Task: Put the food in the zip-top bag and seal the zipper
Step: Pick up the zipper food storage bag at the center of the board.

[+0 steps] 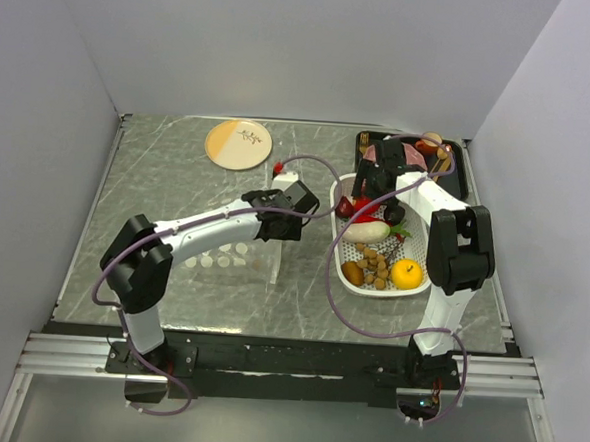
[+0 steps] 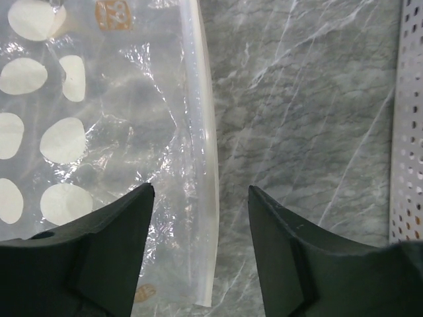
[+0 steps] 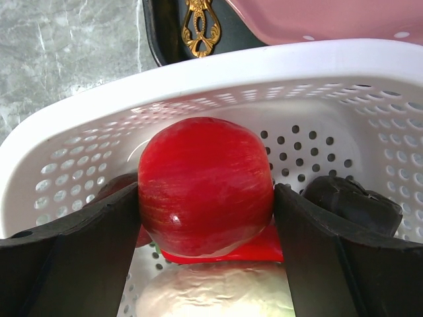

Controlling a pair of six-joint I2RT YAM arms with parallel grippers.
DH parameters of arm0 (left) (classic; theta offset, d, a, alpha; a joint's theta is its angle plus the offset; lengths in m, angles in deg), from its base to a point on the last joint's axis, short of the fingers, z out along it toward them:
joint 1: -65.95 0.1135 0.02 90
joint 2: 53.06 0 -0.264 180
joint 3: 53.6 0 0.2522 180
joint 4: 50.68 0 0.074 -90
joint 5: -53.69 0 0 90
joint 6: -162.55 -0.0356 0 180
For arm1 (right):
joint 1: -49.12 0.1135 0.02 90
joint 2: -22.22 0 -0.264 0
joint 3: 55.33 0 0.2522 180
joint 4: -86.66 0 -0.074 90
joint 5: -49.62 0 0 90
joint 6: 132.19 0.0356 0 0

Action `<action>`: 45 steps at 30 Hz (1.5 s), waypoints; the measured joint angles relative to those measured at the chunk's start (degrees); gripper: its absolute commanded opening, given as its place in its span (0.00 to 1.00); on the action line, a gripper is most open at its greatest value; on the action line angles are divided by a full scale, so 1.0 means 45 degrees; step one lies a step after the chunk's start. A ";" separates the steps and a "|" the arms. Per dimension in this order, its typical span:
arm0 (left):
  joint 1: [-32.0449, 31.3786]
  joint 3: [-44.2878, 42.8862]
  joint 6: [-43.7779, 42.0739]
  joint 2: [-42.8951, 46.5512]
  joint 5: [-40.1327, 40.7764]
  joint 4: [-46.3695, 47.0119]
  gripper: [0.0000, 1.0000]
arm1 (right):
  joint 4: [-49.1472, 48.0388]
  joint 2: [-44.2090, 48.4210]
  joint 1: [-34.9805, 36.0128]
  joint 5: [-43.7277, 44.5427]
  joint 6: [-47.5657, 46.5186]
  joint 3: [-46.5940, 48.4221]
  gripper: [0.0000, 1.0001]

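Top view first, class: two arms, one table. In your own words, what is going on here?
The left gripper hangs open just above the zip-top bag, its fingers on either side of the zipper. The bag lies flat on the table, with no food in the part that shows. The right gripper is down in the white basket, closed against both sides of a red apple, not yet lifted out. The yellow fruit and nuts lie in the basket too.
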 measured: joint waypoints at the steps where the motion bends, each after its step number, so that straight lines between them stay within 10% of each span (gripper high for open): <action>1: -0.0024 0.0000 0.0058 -0.0078 0.0044 -0.0039 0.62 | 0.0005 0.0000 -0.0005 0.0000 0.0024 0.0000 0.84; 10: -0.0126 -0.0024 0.0500 -0.0835 0.0855 -0.0495 0.52 | 0.0024 0.0000 -0.0131 -0.0189 0.0170 0.0000 0.84; 26: -0.0194 -0.0364 0.0831 -0.1447 0.1977 -0.0962 0.01 | 0.0044 0.0000 -0.0199 -0.0389 0.0262 0.0000 0.84; 38: -0.0204 -0.0364 0.0884 -0.1428 0.2137 -0.1200 0.01 | 0.0068 0.0000 -0.0204 -0.0432 0.0262 0.0000 0.85; 45: -0.0204 -0.0359 0.0777 0.0209 0.1982 -0.1195 0.01 | 0.0126 0.0000 -0.0204 -0.0384 0.0301 -0.0005 0.58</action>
